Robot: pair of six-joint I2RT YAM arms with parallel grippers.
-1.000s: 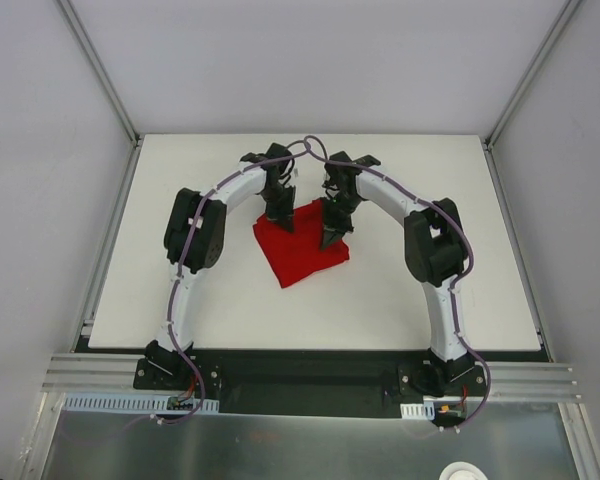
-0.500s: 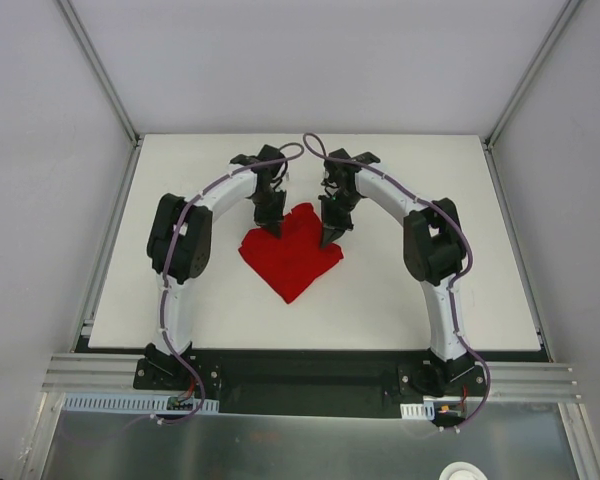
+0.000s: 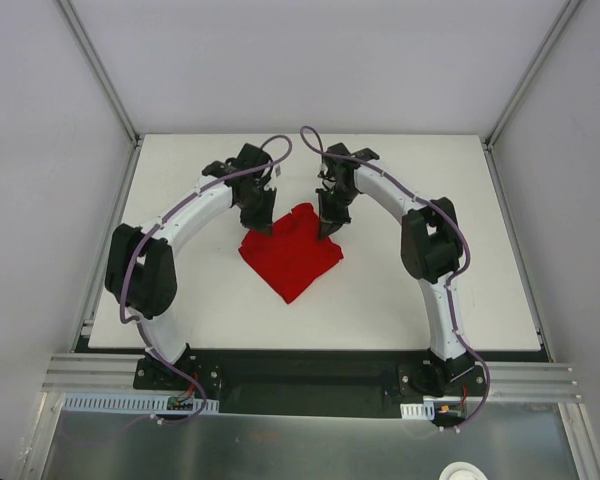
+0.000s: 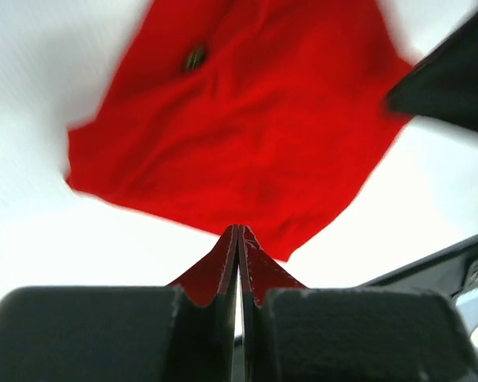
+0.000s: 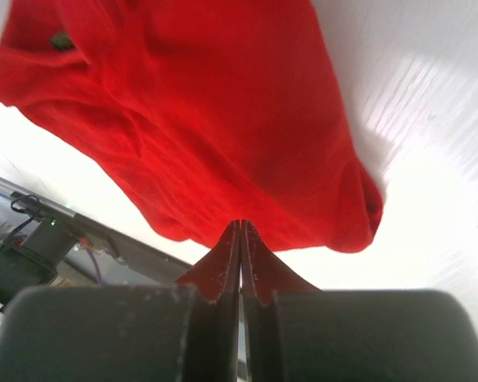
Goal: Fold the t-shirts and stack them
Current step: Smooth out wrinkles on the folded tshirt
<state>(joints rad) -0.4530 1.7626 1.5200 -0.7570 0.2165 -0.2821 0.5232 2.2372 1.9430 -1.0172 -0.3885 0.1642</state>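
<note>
One red t-shirt [image 3: 290, 255] lies folded into a small diamond-shaped bundle near the middle of the white table [image 3: 450, 200]. My left gripper [image 3: 263, 225] is shut and points down at the bundle's upper left edge. In the left wrist view its tips [image 4: 238, 229] meet with no cloth between them, and the t-shirt [image 4: 247, 119] lies just beyond. My right gripper [image 3: 326, 232] is shut over the bundle's upper right part. In the right wrist view its closed tips [image 5: 240, 224] hover at the near edge of the t-shirt [image 5: 207, 111], gripping nothing.
A small dark tag [image 4: 194, 57] shows on the cloth. The right arm's finger [image 4: 454, 79] crosses the left wrist view's upper right. Grey enclosure walls surround the table, and a metal rail [image 3: 300, 375] carries both arm bases at the near edge.
The shirt bundle turned from a tilted square into a diamond and shifted slightly left. My left arm swung outward to the left and its gripper moved back to the bundle's edge. The right gripper barely moved.
</note>
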